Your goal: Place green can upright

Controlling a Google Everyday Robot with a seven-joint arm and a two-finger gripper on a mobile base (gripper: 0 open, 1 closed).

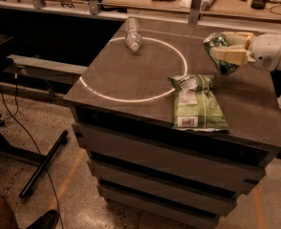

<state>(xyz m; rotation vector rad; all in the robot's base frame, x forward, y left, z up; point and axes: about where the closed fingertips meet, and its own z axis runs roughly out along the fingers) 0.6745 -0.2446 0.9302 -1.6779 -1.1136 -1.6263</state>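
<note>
Camera view: jaws pinch tilted green can (224, 67) over table (131, 75), beyond snack bag (197, 104).

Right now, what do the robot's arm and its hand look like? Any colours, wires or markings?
The gripper, over the table's right side at the green can, has two blocky cream-coloured fingers. Behind them sits a smooth, rounded white wrist, cylinder-like. No cables show on it.

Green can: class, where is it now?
In the camera view, the green can hangs tilted in the gripper at the right, over the table just beyond the snack bag.
</note>
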